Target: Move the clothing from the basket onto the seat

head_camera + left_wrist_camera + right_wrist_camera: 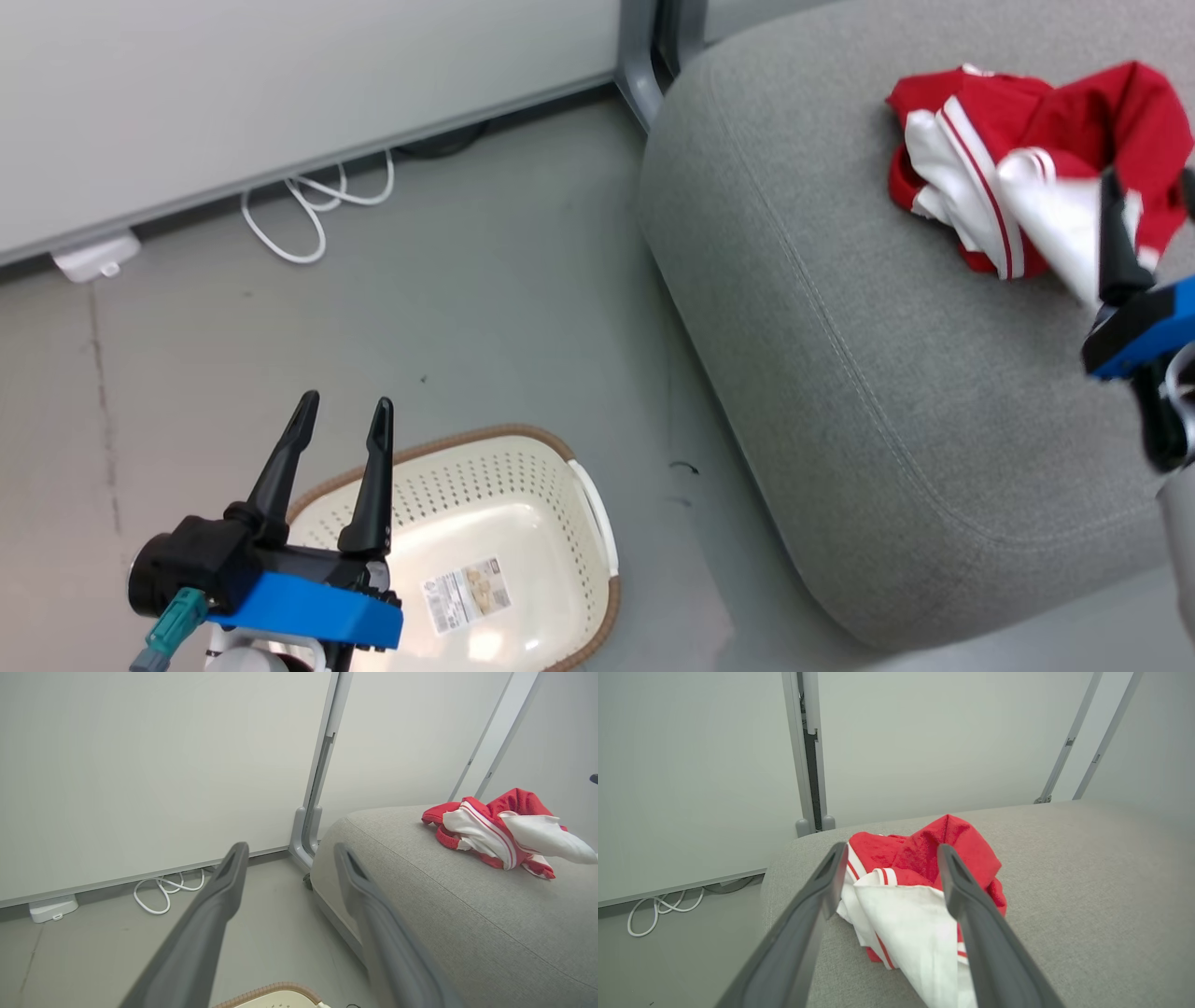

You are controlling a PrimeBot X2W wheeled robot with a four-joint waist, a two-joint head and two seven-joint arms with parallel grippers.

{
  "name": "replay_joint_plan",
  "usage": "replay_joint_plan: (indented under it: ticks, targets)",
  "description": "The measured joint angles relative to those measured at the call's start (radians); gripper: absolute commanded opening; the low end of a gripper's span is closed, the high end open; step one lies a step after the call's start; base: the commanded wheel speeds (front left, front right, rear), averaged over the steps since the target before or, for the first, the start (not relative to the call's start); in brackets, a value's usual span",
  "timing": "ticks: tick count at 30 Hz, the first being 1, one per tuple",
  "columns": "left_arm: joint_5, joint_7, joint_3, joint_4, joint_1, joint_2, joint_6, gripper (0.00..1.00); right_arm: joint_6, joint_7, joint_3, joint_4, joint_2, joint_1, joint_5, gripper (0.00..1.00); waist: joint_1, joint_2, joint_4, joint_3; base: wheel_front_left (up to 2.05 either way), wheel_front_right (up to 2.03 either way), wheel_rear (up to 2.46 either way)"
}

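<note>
The left gripper (345,401), two long dark fingers on a blue-and-black body, hovers at the lower left of the head view with its jaws wide apart and nothing between them; its wrist is cut off by the bottom edge. Under and just behind it, on the grey floor (485,280), stands the small cream-white perforated plastic basket (523,431) with a brown woven-look rim. The basket's near end is cut off by the frame and partly hidden by the gripper, and a printed paper label (464,591) shows on its bottom. In the left wrist view only an arc of the rim (275,989) peeks in below the spread fingers (219,896). To the right, the large grey fabric-upholstered seat (887,373) with rounded edges and a stitched seam runs out of frame. The right gripper (1150,187) hangs over it, half cut off by the right edge. Its own view shows the right gripper (892,848) wide open. The clothing (1027,121), a crumpled red-and-white striped fabric heap, lies on the seat close to its far edge. A white fold (920,942) runs between the fingers toward the bottom edge, but it is not caught on them. The two garments cannot be told apart. Beyond, a looped white cable (308,210) lies at the foot of a pale wall panel (280,84).
</note>
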Motion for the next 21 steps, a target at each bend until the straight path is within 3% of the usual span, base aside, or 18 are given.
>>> replay_joint_plan:
  ticks: [21]
  targets:
    - [-0.001,0.000,0.072,0.074,0.075,-0.068,-0.004,1.00,0.000,0.149,-0.082,-0.528,0.217,0.492,-0.115,1.00,0.0000,0.0000,0.173,-0.150,0.00,0.00,0.00]
